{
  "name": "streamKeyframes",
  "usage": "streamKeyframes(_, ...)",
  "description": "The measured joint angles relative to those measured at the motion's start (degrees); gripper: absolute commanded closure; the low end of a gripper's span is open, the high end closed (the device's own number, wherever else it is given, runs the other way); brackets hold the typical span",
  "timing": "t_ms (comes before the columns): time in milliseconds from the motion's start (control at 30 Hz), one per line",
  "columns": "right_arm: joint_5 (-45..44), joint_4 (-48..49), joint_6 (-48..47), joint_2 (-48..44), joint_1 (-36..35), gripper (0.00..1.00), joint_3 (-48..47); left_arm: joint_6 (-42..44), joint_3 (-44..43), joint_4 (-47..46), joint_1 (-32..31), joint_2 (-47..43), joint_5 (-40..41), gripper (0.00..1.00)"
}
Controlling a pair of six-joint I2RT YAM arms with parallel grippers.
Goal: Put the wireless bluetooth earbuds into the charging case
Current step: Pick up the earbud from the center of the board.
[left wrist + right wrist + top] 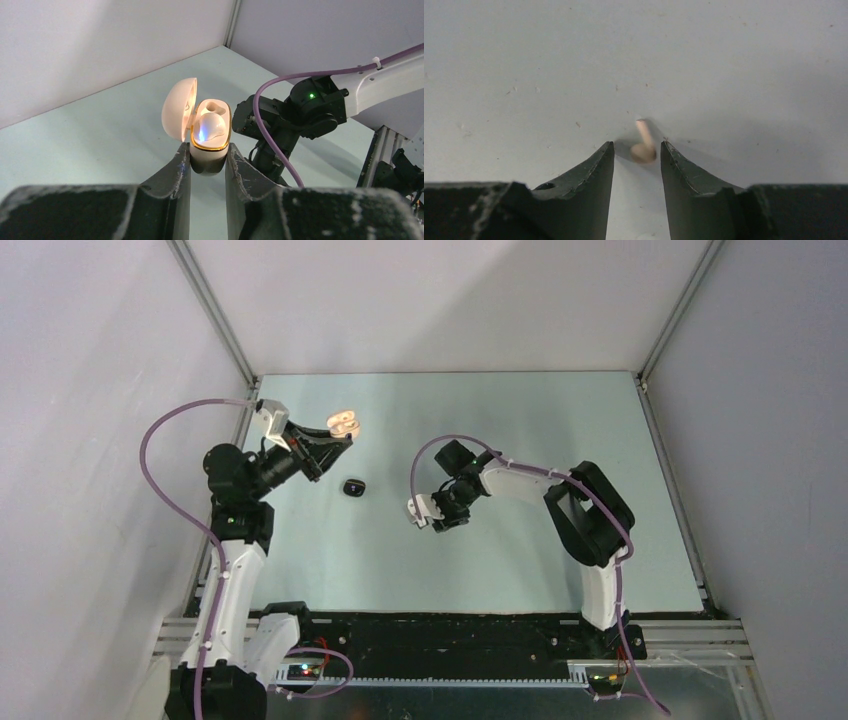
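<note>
Cream plastic, rounded like a pebble, the charging case (212,159) is clamped at its base between the narrow jaws of the left gripper (207,150); it is held up off the table (520,410), toward 10 o'clock of the tabletop in the top view. Its lid (177,112) is swung open to the 9 o'clock side in the left wrist view; a gold rim rings the opening; a pale earbud (209,127) sits in the nearer socket with a blue glow beside it, and the socket at its 12 o'clock side shows as a hollow.

The right gripper (638,146) is down near the middle of the table, well apart from the case and toward 4 o'clock from it; its jaws stand partly apart. A small beige earbud (643,150) lies between the fingertips, its thin end pointing to 12 o'clock in the right wrist view; it is blurred, and a sliver of table shows on each side of it, so it appears to touch neither finger.

A small dark object (353,487) rests on the table at 9 o'clock of the right gripper and 6 o'clock of the case; too small to tell what it is.
</note>
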State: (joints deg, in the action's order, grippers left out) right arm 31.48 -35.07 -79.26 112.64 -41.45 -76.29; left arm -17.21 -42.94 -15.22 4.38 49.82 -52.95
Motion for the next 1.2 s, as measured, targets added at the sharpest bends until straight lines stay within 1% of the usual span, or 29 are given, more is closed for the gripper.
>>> streamKeyframes(133,-0.5,0.7,-0.4,0.3,-0.5,0.6,0.0,0.6,0.0,0.3,0.0,-0.1,0.0,1.0)
streamKeyframes(300,-0.8,0.6,-1.0,0.3,-0.7,0.58,0.0,0.8,0.1,0.8,0.0,-0.1,0.0,1.0)
streamKeyframes(367,-0.9,0.2,-1.5,0.4,-0.7,0.61,-0.3,0.8,0.1,0.9,0.0,-0.1,0.0,1.0)
streamKeyframes(400,-0.9,-0.5,-1.8,0.6,-0.7,0.65,-0.8,0.8,0.1,0.9,0.0,-0.1,0.0,1.0)
streamKeyframes(467,-1.0,-2.2,-2.0,1.4,-0.7,0.69,-2.2,0.8,0.1,1.0,0.0,-0.1,0.0,1.0)
streamKeyframes(667,-1.3,-5.8,0.2,3.9,-0.2,0.67,-6.1,0.8,0.1,1.0,0.0,-0.1,0.0,1.0)
streamKeyframes(733,-1.4,-5.9,1.8,4.1,0.0,0.72,-6.4,0.8,0.1,1.0,0.0,-0.1,0.0,1.0)
streamKeyframes(767,-1.6,-5.9,2.8,4.1,0.0,0.76,-6.4,0.8,0.1,1.0,0.0,-0.1,0.0,1.0)
streamKeyframes(900,-2.0,-5.8,6.1,4.1,0.1,0.87,-6.4,0.8,0.1,1.0,0.0,0.0,0.0,1.0)
streamKeyframes(967,-2.0,-5.8,8.1,4.1,0.1,0.9,-6.5,0.8,0.1,1.0,0.0,0.1,0.0,1.0)
streamKeyframes(1100,-2.2,-7.3,13.4,4.0,0.3,0.93,-6.8,1.3,0.1,1.0,0.0,1.2,0.1,1.0)
streamKeyframes(1167,-3.2,-8.2,16.1,3.5,0.3,0.95,-7.0,1.9,0.1,1.0,-0.3,2.1,0.2,1.0)
streamKeyframes(1200,-4.2,-8.6,17.7,2.8,0.2,0.97,-7.0,2.5,0.2,1.0,-0.5,2.7,0.3,1.0)
